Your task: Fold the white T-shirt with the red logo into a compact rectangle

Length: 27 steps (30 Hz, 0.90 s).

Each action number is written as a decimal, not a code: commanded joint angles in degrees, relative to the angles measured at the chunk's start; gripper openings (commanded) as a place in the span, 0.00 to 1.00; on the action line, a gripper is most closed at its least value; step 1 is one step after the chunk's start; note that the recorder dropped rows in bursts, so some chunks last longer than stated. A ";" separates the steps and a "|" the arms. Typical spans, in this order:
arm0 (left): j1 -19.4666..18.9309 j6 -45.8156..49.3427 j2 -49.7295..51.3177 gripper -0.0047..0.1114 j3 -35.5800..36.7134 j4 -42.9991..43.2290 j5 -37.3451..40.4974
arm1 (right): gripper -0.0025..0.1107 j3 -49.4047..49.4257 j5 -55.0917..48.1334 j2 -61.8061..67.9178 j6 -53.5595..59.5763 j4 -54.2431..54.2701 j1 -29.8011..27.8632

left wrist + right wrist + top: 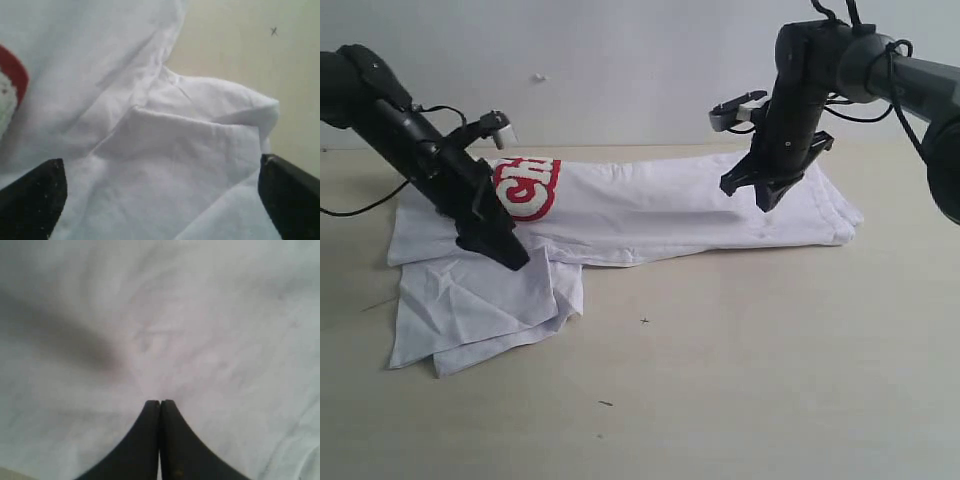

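The white T-shirt (650, 205) lies as a long band on the pale table (740, 340), already folded lengthwise. Its near edge runs fairly straight. At one end of the shirt the red logo (528, 187) curls into sight, only part of its puffy white letters showing. Just nearer than the logo, a loose, rumpled flap (480, 310) of the shirt spills toward me in stacked layers with ragged, uneven edges. The left gripper (500, 245) is low over the shirt where that flap meets the band, right beside the logo. Its jaws stand wide apart, straddling a raised crease of cloth with nothing pinched; I cannot tell whether the fingers (35, 195) touch the fabric. Toward the shirt's other end, well away from the logo, the right gripper (767, 198) points down over smooth cloth with its jaws pressed together, gripping nothing. That end of the shirt finishes in a few layered edges, slightly stepped. On the near side of the shirt the table is bare apart from a couple of tiny dark specks (644, 321), which leaves broad room there, and a narrower strip shows beyond the shirt's stepped end.
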State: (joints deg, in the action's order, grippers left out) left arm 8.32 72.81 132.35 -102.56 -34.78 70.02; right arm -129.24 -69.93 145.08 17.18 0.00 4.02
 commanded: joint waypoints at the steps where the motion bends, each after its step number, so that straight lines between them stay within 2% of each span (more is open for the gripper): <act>1: 0.92 2.29 -0.97 0.94 -0.70 5.77 -0.06 | 0.02 0.29 -0.03 -2.23 0.76 0.00 -0.14; 4: 0.80 -3.88 -0.97 0.94 -0.70 -0.18 -0.06 | 0.02 0.29 -0.03 -2.33 0.94 0.32 -0.14; 8: 0.80 -1.57 -0.90 0.94 -0.70 0.43 -0.06 | 0.02 0.29 -0.03 -2.33 1.59 0.41 -0.14; 9: 0.56 -3.23 -0.90 0.94 -0.70 0.51 -0.06 | 0.02 0.29 -0.03 -2.33 1.72 0.41 -0.14; 10: 0.24 -10.22 -0.90 0.94 -0.70 1.65 -0.06 | 0.02 0.29 -0.03 -2.33 1.72 0.41 -0.14; 13: 0.16 -11.95 -0.90 0.94 -0.70 1.40 -0.06 | 0.02 0.29 -0.03 -2.71 1.82 0.41 -0.14; 14: 0.16 -15.37 -0.90 0.94 -0.70 1.54 -0.06 | 0.02 0.29 -0.03 -2.84 1.82 0.41 -0.14; 24: 0.45 -14.69 -1.89 0.94 -0.70 7.61 -1.56 | 0.02 0.29 -0.03 -3.05 2.21 1.28 -0.14; 27: 0.45 -14.36 -3.08 0.83 -0.70 8.07 -2.55 | 0.02 0.29 -0.03 -3.05 2.21 1.28 -0.14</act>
State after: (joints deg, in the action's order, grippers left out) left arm 8.62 58.17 131.06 -102.78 -27.09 68.57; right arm -129.24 -70.19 142.85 18.85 0.89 4.02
